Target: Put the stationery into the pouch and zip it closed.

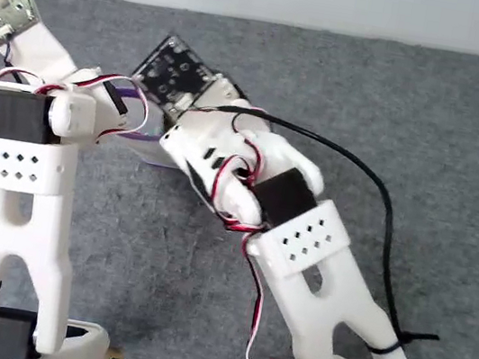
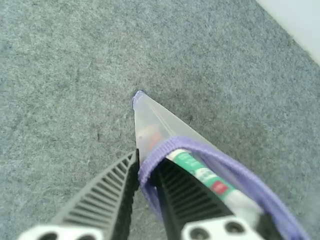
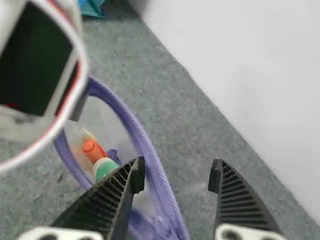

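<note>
A translucent pouch (image 2: 150, 125) with a purple rim is held up above the grey table. My left gripper (image 2: 145, 165) is shut on its rim, one finger inside and one outside. A green, white and red stationery piece (image 2: 200, 172) lies inside it. In the right wrist view the pouch (image 3: 135, 130) gapes open, with an orange-and-green item (image 3: 92, 150) inside. My right gripper (image 3: 175, 175) is open just above it, and the purple rim runs between its fingers, close to one of them. In the high view both arms meet over the pouch (image 1: 146, 148), hiding most of it.
The left arm's body (image 3: 35, 65) hangs close beside the right gripper. A white wall (image 3: 240, 75) borders the table just beyond the pouch. A teal object (image 3: 92, 6) lies farther along that wall. A black cable (image 1: 382, 202) trails off the right arm.
</note>
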Controlling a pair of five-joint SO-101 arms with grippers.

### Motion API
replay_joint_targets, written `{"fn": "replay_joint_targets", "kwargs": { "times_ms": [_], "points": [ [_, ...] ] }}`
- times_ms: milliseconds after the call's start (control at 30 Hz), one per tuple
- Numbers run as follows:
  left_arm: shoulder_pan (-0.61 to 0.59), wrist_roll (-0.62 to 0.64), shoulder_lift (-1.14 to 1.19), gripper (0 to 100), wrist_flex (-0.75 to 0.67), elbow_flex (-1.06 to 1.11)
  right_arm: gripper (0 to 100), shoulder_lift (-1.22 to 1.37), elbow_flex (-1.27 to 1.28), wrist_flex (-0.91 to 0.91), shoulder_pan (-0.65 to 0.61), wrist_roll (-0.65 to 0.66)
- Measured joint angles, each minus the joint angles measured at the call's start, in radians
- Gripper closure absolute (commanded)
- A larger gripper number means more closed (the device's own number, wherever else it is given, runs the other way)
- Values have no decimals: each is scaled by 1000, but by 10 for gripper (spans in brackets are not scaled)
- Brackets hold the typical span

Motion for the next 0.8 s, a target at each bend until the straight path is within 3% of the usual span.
{"fn": "replay_joint_targets", "kwargs": {
  "times_ms": [233, 533, 800],
  "points": [
    [-2, 0, 0, 987, 0, 0, 800, -87, 0, 84, 11, -69],
    [-2, 0, 0, 987, 0, 0, 801, -152, 0, 129, 158, -203],
    [-2, 0, 0, 987, 0, 0, 798, -164, 11, 354, 187, -390]
  ]
}}
